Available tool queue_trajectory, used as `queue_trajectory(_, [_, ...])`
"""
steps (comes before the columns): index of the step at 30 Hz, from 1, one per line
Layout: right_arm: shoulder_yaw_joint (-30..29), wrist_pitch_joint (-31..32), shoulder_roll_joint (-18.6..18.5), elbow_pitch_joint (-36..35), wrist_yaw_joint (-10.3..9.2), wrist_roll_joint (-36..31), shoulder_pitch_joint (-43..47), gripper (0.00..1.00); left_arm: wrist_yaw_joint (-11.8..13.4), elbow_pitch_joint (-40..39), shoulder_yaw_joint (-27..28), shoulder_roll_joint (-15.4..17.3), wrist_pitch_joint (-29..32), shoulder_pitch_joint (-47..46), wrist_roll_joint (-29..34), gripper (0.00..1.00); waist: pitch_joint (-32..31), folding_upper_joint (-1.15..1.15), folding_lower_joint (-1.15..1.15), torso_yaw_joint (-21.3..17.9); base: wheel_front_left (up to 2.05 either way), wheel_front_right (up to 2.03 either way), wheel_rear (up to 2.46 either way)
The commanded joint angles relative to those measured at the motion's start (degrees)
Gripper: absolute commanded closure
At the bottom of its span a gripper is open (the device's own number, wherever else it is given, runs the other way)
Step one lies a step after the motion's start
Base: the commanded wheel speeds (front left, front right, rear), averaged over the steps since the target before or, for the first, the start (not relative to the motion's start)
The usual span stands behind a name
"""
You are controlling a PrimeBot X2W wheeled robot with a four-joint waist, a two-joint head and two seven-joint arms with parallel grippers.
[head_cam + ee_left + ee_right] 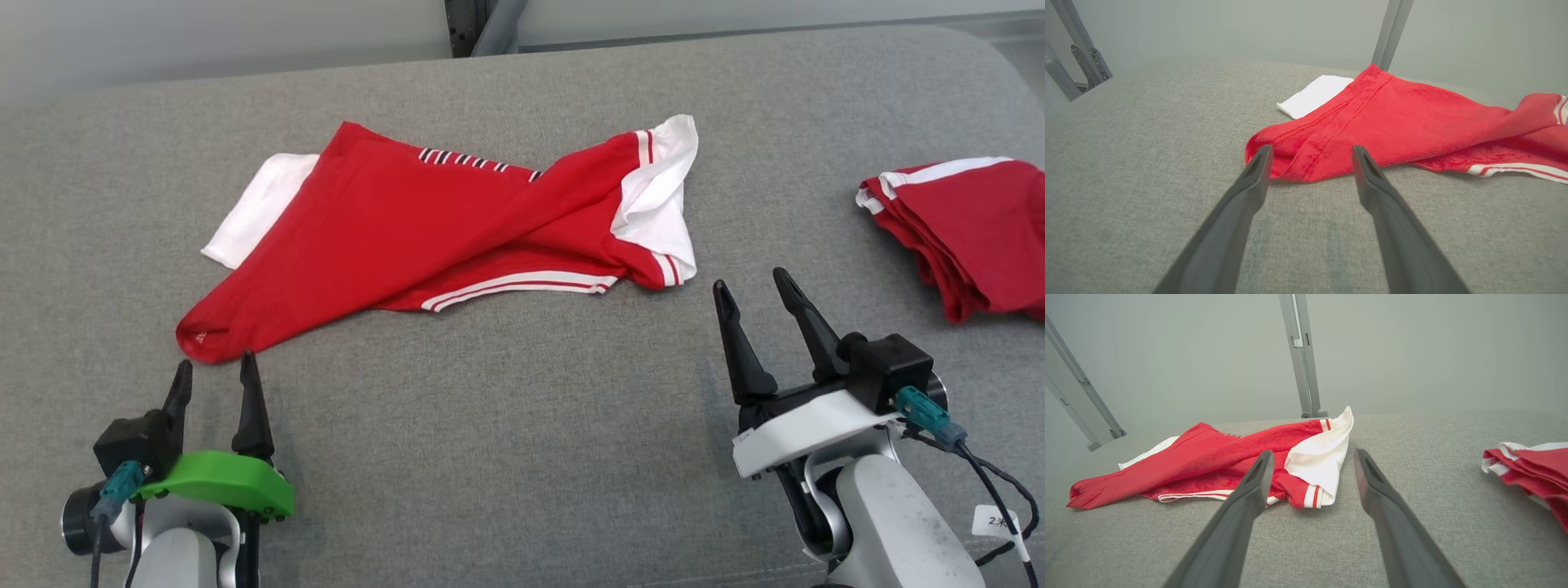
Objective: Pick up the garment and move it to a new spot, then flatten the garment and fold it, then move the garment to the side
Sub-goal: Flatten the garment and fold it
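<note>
Both sets of jaws stand fully open and hold nothing. The left jaws, fingers [1253, 179] spread wide, point at 12 o'clock with the near red corner of the garment [424, 220] just beyond their tips. Whether a tip touches the cloth I cannot tell. The right jaws, fingers [1257, 477] equally wide, hover clear of the bench [522, 408] at about 4 o'clock from the garment. Its white sleeve [657, 196] lies near them at 11 o'clock but apart.

The garment itself lies mid-bench, twisted and bunched: the red body is folded over on itself, a second white sleeve [257, 204] pokes out at its 9 o'clock side, and the striped hem runs along the near edge. A folded red garment [971, 237] rests well apart at 3 o'clock.

This looks like the approach to a grasp, with flattening and folding not yet done. The next move probably calls for the left jaws to ease forward over the corner and pinch one layer only, while the right jaws reach the sleeve end so the twist can be pulled out.
</note>
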Motion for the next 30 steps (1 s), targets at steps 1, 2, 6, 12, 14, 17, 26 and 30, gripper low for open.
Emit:
queue_trajectory(1, [0.22,-0.17,-0.58,-0.41,-0.09,-0.08,-1.30,0.00,-0.32,2.08,1.59,0.29,-0.01,-2.73,0.16,0.00,4.32,0.00,0.00,-1.20,0.00,0.00,0.00])
queue_trajectory(2, [0.29,-0.17,-0.67,-0.56,-0.09,0.00,-1.70,0.00,-0.50,3.00,2.15,0.45,-0.01,-3.66,-0.13,0.00,4.82,0.00,0.00,-1.36,0.00,0.00,0.00])
queue_trajectory(6, [0.60,-0.17,-0.96,-0.60,-0.09,0.11,-2.39,0.00,-0.94,6.86,2.10,2.56,-0.01,-5.96,0.64,0.00,5.91,0.00,0.00,-1.95,0.00,0.00,0.00])
queue_trajectory(12, [0.57,-0.17,-0.89,-0.61,-0.09,0.26,-2.66,0.00,-1.09,9.33,2.27,4.04,-0.01,-7.67,0.86,0.00,6.69,0.00,0.00,-2.41,0.00,0.00,0.00])
queue_trajectory(14, [0.53,-0.17,-0.87,-0.63,-0.09,0.25,-2.69,0.00,-1.10,9.16,2.06,4.20,-0.01,-7.83,1.05,0.00,6.79,0.00,0.00,-2.43,0.00,0.00,0.00])
queue_trajectory(17, [0.49,-0.17,-0.81,-0.63,-0.09,0.16,-2.85,0.00,-1.12,9.22,1.45,4.57,-0.01,-8.14,0.64,0.00,7.10,0.00,0.00,-2.47,0.00,0.00,0.00])
queue_trajectory(26, [0.91,-0.17,-0.84,-0.38,-0.09,0.23,-3.72,0.00,-1.13,11.74,-0.03,6.40,-0.01,-10.69,0.21,1.00,7.93,0.00,0.00,-3.11,0.00,0.00,0.00])
queue_trajectory(30, [0.61,-0.17,-0.77,-0.09,-0.09,0.46,-3.74,0.00,-1.13,10.42,-0.19,6.72,-0.01,-11.10,-0.14,1.00,7.40,0.00,0.00,-3.49,0.00,0.00,0.00])
